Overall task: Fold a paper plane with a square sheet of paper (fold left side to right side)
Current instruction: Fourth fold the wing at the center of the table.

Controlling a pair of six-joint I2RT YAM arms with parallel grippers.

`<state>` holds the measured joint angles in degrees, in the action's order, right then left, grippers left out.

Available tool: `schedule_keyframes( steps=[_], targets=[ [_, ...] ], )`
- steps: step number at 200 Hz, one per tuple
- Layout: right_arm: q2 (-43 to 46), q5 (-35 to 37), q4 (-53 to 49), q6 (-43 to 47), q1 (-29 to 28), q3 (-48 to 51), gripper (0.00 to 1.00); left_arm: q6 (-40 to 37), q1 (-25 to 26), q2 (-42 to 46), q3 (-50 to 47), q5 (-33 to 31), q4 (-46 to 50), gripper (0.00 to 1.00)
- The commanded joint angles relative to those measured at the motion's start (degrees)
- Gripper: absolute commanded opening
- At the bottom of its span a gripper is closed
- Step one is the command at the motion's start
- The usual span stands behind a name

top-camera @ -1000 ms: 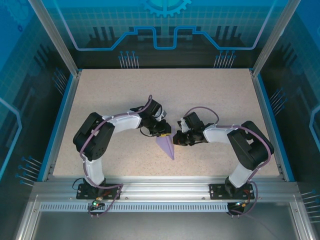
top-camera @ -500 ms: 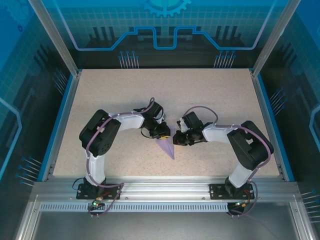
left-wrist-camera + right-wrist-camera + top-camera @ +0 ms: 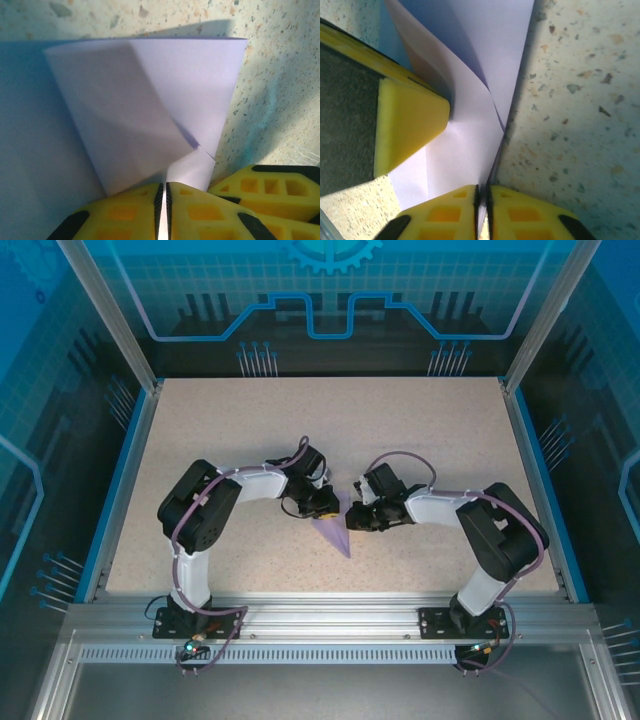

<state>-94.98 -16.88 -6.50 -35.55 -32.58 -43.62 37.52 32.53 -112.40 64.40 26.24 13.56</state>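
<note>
The purple paper plane (image 3: 335,533) is seen lying on the speckled table (image 3: 430,430), near the middle and a little toward the near side. It is folded into a thin pointed shape. Its tip is pointed toward the near edge, and its wide end is turned to the far side. In the left wrist view, a slanted fold line is seen across the paper, and one flap is lifted a bit off the table.

The wide end is held by both grippers. The left gripper (image 3: 326,505) is placed on top of the paper, in from its edges. Its yellow fingers (image 3: 125,215) are pressed together, and they press down on the paper from above. The right gripper (image 3: 353,521) is placed just beside it, at the right edge. Its yellow fingers (image 3: 520,215) are also pressed nearly together, with the paper clamped in the slit.

The two grippers are set very close together, tip to tip.
</note>
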Motion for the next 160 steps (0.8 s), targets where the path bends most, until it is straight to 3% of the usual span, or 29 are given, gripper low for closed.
schedule_keyframes(
  steps=[1, 31, 55, 85, 160],
  targets=[
    [5.05, 2.38, -4.66, 1.01, 0.41, -0.38, 0.24, 0.51, 0.41, -1.11, -3.05, -2.51, 2.59, 0.16],
    [10.56, 2.15, -7.4, 1.36, 0.0, 0.34, 0.26, 0.72, 0.38, -1.24, -3.19, -2.2, 2.08, 0.16],
    [12.95, -3.9, -4.93, -0.42, -1.93, 2.53, 0.24, 0.58, 0.45, -1.24, -3.14, -2.24, 2.15, 0.16],
    [9.73, -10.61, 1.77, -5.93, -5.53, 4.46, 0.19, 0.54, 0.45, -1.16, -3.13, -2.29, 2.13, 0.16],
    [3.31, -8.05, -0.36, -5.85, -9.09, 1.34, 0.18, 0.47, 0.47, -0.54, -3.41, -2.35, 2.17, 0.15]
  ],
)
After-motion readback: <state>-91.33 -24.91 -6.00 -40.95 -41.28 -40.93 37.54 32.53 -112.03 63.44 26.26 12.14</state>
